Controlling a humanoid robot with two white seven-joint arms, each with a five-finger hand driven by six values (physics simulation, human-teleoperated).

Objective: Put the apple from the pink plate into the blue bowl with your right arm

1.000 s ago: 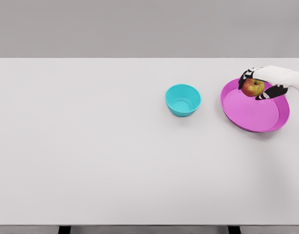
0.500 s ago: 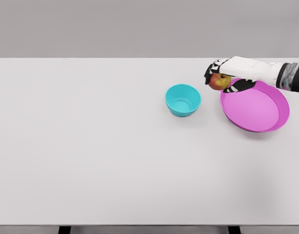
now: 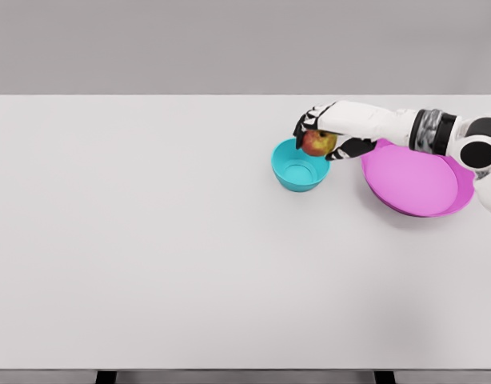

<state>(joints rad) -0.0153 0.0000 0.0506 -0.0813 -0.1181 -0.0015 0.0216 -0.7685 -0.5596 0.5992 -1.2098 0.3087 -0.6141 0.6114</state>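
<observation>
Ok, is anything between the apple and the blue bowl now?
Nothing visible. The right robot hand holds the apple over the blue bowl, whose visible inside looks empty.

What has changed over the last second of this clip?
The right hand carried the apple leftward off the pink plate and now holds it over the right rim of the blue bowl, not yet released. More of the arm has come into view. Bowl, plate and table stayed put.
</observation>
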